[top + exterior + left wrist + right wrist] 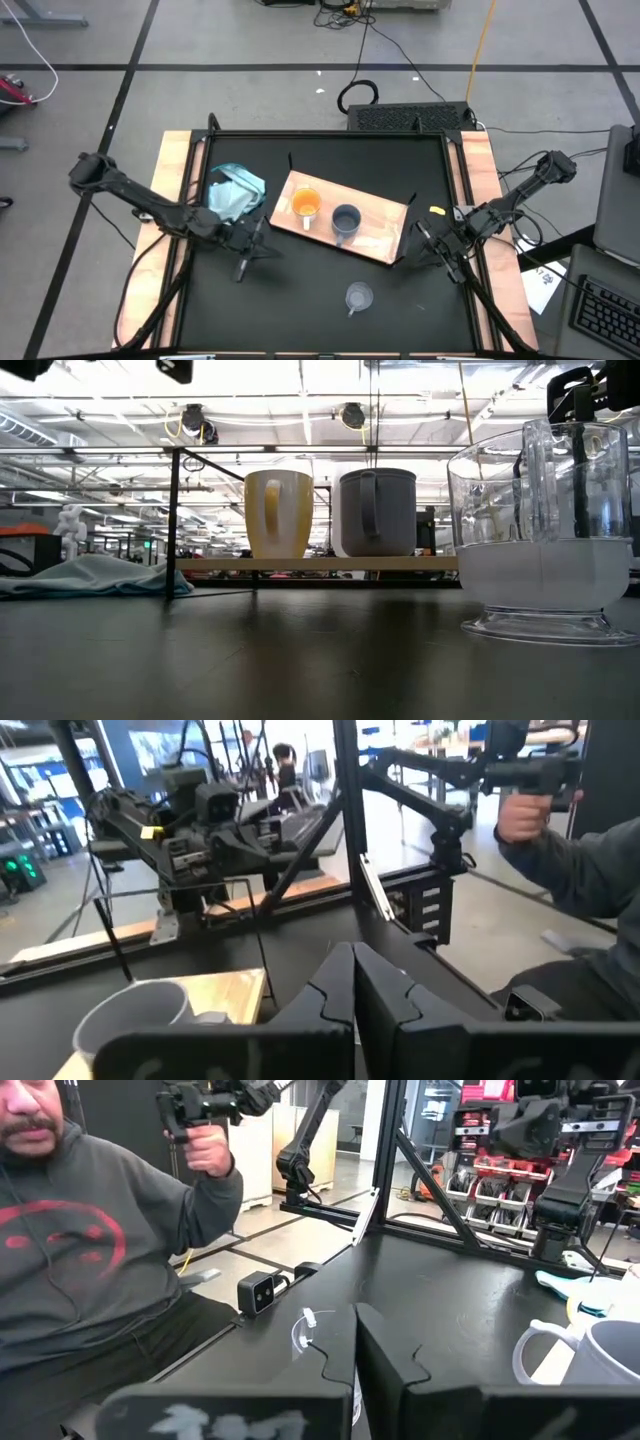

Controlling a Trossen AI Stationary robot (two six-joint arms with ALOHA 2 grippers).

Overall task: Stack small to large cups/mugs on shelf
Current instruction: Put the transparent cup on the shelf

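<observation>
An orange mug [306, 205] and a blue-grey mug [346, 222] stand upright, side by side, on the light-wood shelf [385, 238] in mid-table. In the low view the orange mug [278, 512] is left of the blue-grey mug [377, 512] on the shelf [320, 564]. A clear cup [359, 297] stands on the black tabletop nearer the front edge, and it looms large in the low view [545, 530]. My left gripper [266, 236] hovers shut off the shelf's left end. My right gripper [419, 234] hovers shut off its right end.
A teal-blue cloth [235, 192] lies on the table at the back left of the shelf. A person sits beyond the table's front edge, holding a hand controller [195, 1120]. Bare black tabletop lies in front of the shelf, around the clear cup.
</observation>
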